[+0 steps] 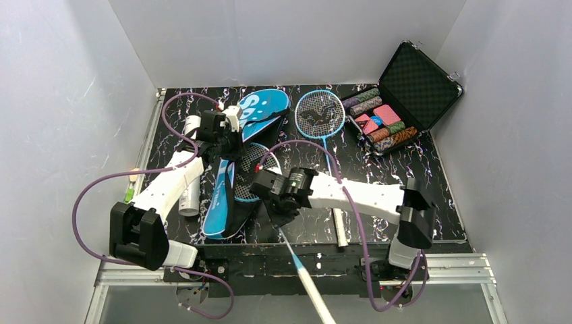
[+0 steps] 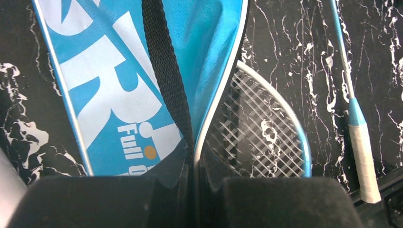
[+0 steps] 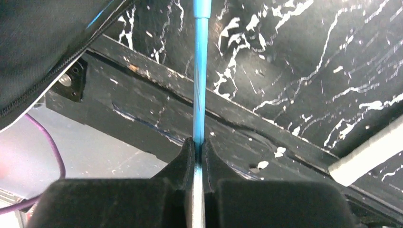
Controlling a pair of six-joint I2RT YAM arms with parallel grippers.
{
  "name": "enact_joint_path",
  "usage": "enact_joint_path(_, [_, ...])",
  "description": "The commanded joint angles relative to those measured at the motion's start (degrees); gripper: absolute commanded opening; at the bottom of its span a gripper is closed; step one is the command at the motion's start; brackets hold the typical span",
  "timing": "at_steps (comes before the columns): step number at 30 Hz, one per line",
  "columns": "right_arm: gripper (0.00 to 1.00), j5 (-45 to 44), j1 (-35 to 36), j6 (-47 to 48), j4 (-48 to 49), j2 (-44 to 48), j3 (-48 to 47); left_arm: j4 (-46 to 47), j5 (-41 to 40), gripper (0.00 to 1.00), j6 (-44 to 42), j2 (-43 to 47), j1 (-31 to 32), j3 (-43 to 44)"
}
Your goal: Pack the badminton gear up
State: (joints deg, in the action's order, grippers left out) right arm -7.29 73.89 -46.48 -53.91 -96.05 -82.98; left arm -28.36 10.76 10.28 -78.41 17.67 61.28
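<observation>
We see our right gripper (image 3: 198,148) pinching the blue racket shaft (image 3: 200,71) | white handle (image 3: 368,154) lower right | marbled table (image 3: 294,61) beneath

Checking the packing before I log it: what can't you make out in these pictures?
- Top view: white tube mostly under the left arm.
- Top view: held racket, handle end cut off by the bottom edge.
- Left wrist view: bag lettering cut by the frame and the left tool.
- Shuttlecocks: none seen in any view.

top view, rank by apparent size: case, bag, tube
1. case and bag: about alike, and the left arm covers part of the bag, so unranked
2. tube: smallest, partly hidden
</observation>
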Motion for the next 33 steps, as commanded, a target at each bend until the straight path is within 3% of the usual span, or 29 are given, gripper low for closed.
enact_joint_path(1, [0.01,1.3,-2.6,4.3,0.7,-3.8,-7.5,-0.4,5.2,0.00,-0.2,2.6,0.8,-0.2])
enact_joint_path(21, [0.01,-0.6,-16.2,7.5,7.8,-16.9,-17.3,-7.9,15.6,0.00,-2.0,6.3,0.9,-0.4])
enact_joint_path(33, [0.01,-4.7,-20.7,2.9,9.6,-22.8,-25.1,-10.7,17.8,0.00,-3.0,6.9,0.9,-0.5])
